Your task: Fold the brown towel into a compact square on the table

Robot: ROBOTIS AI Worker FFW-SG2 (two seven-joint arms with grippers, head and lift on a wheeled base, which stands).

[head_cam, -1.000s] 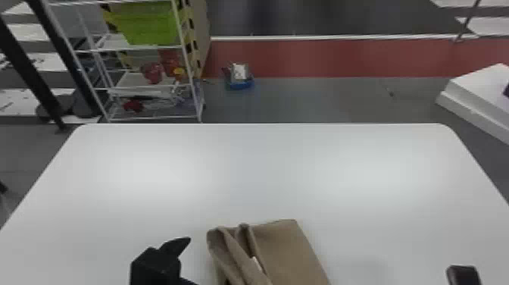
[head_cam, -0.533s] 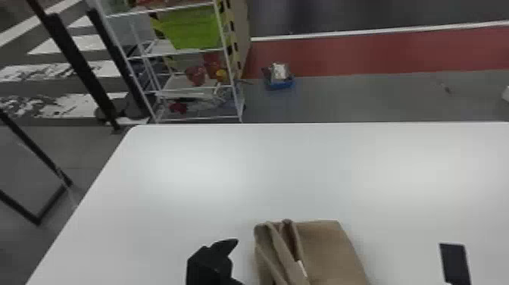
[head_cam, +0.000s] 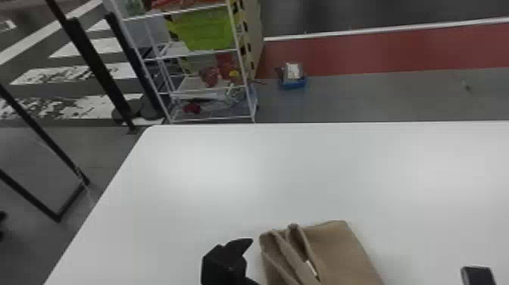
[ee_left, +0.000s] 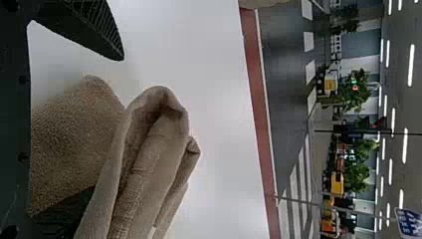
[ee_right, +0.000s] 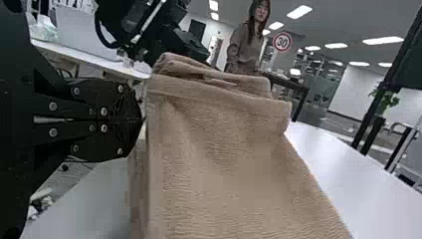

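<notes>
On the near part of the white table (head_cam: 227,182), we had the brown towel (head_cam: 337,254), smooth along its right side and bunched into loose, raised folds on its left, with a pale tag (head_cam: 311,267) tucked among them. We judged it light and soft, with a dry, grippy nap: nothing fragile, but limp enough to sag or spring open wherever we left it unsupported. Its thickness at the folds gave us something to hold, and we thought the best grip was through all the layers at the left, close to the ridges, since taking the top layer alone would probably have peeled it away.

At the left side of the cloth, our left gripper (ee_left: 107,134) stood spread wide, one finger clear of the towel and the other close against it, partly hidden by the folds; we saw nothing clamped there. Our right gripper (ee_right: 142,119) had its fingers pressed together at the towel's edge, a thin bit of it seemingly pinched at the tips, though we could not tell how much cloth they had caught.
</notes>
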